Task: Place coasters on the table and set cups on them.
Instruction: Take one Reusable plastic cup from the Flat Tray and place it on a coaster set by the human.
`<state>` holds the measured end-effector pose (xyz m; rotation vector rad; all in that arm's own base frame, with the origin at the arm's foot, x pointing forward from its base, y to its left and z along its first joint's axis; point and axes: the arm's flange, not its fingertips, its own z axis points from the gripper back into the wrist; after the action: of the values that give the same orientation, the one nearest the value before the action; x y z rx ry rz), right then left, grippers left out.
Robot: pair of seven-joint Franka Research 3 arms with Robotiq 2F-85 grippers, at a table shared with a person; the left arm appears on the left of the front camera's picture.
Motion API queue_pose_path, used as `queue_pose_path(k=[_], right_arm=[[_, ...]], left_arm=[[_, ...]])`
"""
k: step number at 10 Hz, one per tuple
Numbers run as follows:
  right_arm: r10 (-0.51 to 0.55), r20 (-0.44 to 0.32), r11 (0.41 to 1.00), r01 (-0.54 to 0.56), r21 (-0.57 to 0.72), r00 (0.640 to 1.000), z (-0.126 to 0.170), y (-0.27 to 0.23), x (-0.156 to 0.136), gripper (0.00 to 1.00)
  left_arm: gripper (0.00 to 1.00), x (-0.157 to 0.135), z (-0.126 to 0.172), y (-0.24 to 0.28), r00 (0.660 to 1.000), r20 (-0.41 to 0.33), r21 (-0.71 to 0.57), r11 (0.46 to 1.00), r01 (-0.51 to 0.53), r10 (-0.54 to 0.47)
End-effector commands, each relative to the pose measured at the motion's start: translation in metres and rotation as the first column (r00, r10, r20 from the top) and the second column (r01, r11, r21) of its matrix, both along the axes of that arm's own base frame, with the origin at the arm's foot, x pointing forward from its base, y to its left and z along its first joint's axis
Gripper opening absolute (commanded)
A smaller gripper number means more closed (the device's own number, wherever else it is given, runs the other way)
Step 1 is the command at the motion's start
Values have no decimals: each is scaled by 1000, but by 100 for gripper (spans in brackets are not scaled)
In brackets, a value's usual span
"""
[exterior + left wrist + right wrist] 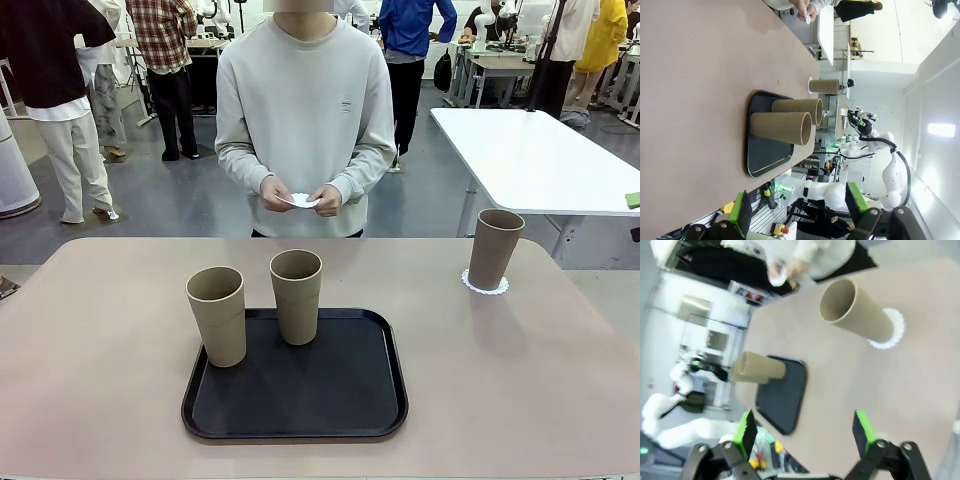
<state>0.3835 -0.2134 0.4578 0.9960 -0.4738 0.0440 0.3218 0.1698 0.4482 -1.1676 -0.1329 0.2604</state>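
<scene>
person (305,110): pale grey crewneck sweatshirt, long sleeves, ribbed cuffs, small mark on chest. left gripper (800,206): black links, round pivot bosses, green pads on fingers (744,215). right gripper (804,432): same black/green build. right arm (889,174): glossy white shells, black cable alongside.

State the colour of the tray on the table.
Plain black; the rounded-square tray shows best in the front view.

Tray (300,400): on the table (100,360), centre, toward the near edge.
Left cup (217,315): upright on the tray's far left corner.
Middle cup (296,296): on the tray's far edge, just right of the left cup.
Right cup (495,248): on a coaster (470,283), far right, well apart from the tray.
Person (305,110): behind the table's far edge, held coaster (302,200) between the hands (277,192).
</scene>
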Motion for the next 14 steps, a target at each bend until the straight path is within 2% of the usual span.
queue_pose_path(k=[1,4,6,8,9,14], right_arm=[[43,13,994,-44,99,999,-25,-25,-2,100],[131,-35,984,-126,126,991,-43,-53,-15,100],[127,-41,984,-121,128,991,-45,-59,-13,100],[151,-7,978,-148,145,989,-48,-63,-9,100],[109,-45,985,-101,138,993,-46,-56,-14,100],[109,-45,985,-101,138,993,-46,-56,-14,100]], left_arm=[[100,0,2,0,1000,14,-19,1000,-1,2],[100,0,2,0,1000,14,-19,1000,-1,2],[100,0,2,0,1000,14,-19,1000,-1,2],[100,0,2,0,1000,14,-19,1000,-1,2],[100,0,2,0,1000,14,-19,1000,-1,2],[100,0,2,0,1000,14,-19,1000,-1,2]])
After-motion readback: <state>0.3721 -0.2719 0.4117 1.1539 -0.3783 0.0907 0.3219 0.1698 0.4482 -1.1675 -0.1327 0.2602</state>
